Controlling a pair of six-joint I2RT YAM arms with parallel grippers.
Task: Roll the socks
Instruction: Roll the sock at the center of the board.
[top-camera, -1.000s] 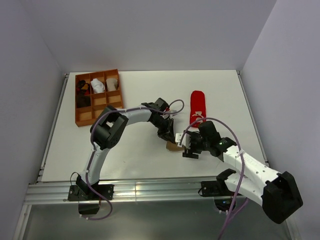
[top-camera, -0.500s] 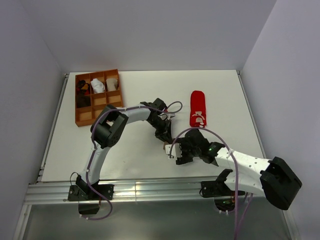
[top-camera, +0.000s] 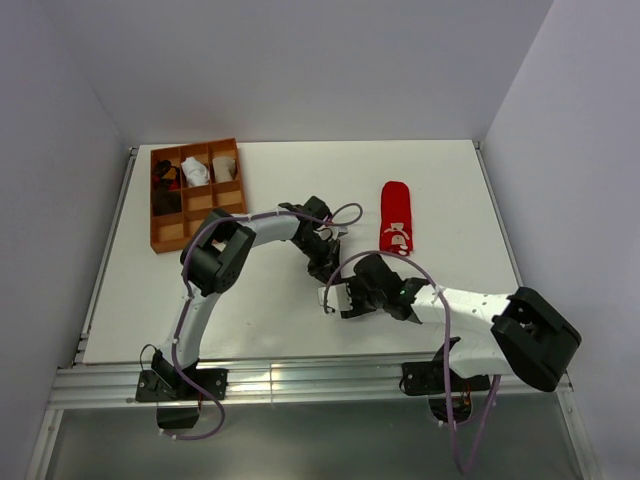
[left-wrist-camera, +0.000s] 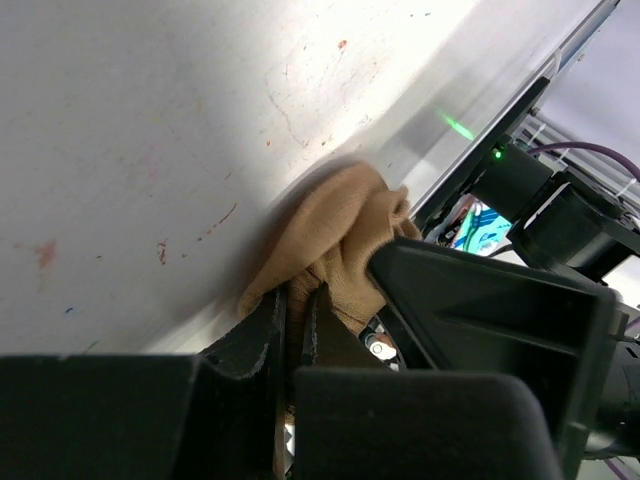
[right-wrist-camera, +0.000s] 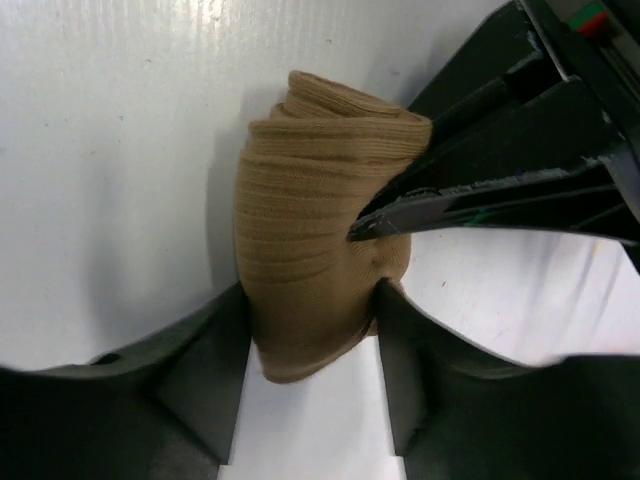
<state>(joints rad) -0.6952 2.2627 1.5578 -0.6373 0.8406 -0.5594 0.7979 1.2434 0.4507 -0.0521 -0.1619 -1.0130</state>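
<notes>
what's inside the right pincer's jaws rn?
The tan sock, rolled into a bundle, is gripped between the right pincer fingers on the white table. The left pincer is shut on its side. In the top view both pincers cover it; its underside is hidden.

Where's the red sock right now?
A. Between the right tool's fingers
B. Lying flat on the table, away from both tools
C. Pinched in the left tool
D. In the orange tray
B: the red sock lies flat on the table beyond the arms, while the left tool and the right tool are both at the tan sock.
</notes>
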